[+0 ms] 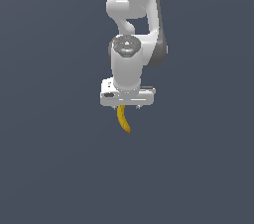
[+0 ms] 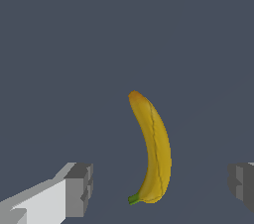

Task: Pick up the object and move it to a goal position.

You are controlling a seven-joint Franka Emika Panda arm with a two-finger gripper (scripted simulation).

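Dark blue-grey ground fills both views, flat and bare as far as I can see, with no goal marker showing. Going from the left of the wrist view: one grey finger pad [image 2: 79,189] on its white mount, then the banana [image 2: 154,153], then the other pad at the frame edge. My gripper [image 2: 161,188] is spread wide, holding nothing, and the banana lies between the pads, apart from both, a little nearer the second one by my reading.

What matters for the grasp is the banana's long axis. It runs across the line joining the pads, roughly square to it, with the green stem end close to that line and the orange tip pointing away from the hand. So the jaws would close across its narrow width, which is what I want, though near the stem and not the middle.

From the exterior view the gripper [image 1: 128,105] hangs straight down below the arm, and the banana [image 1: 123,120] pokes out underneath it, curving toward that view's right. I can't tell how much height separates them.
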